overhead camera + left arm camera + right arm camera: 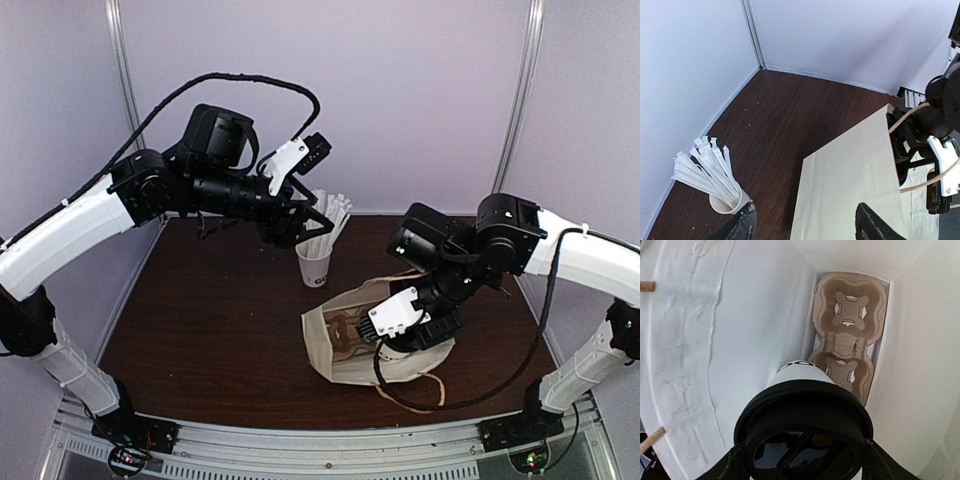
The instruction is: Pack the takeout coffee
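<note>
- The cup (799, 376) is pinched by the right gripper (803, 460) inside the bag (700, 340), near the tray (847, 315)
- The left gripper (802, 220) is spread, well apart from the tray
- If released beside a tray pocket, the cup could be tipped

White paper cup (795, 374) with dark lettering, glossy black lid (802, 410); brown pulp tray (847, 325); cream paper bag (845, 190), tan handles (646, 286); dark brown wood-grain table (790, 110); white wrapped sticks (705, 170); pale walls (840, 35).

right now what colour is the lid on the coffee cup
Black; the lid shows best in the right wrist view.
</note>
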Available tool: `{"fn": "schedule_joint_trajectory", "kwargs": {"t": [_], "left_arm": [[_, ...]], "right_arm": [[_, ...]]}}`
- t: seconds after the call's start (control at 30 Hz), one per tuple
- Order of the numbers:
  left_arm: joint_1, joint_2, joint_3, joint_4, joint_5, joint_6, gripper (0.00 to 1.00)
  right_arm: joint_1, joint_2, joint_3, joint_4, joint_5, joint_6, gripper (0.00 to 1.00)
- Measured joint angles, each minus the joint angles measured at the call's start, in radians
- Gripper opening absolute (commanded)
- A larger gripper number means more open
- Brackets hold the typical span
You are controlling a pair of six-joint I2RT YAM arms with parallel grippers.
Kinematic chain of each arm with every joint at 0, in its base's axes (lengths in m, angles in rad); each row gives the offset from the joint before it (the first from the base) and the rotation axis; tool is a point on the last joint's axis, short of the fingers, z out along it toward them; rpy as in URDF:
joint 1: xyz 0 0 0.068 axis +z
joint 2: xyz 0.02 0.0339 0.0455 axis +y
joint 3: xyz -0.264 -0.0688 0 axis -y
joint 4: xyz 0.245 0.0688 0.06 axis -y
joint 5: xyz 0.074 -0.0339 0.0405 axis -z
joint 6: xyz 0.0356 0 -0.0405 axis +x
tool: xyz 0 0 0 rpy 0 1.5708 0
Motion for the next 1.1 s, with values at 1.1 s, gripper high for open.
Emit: {"fn": "schedule_joint_trajectory", "kwargs": {"t": [1.1], "left_arm": [[0.123, 0.099, -0.096, 0.126, 0.164, -0.102, 0.68]], "right_arm": [[0.003, 0.04, -0.036, 0.13, 0.186, 0.035, 0.46]]}}
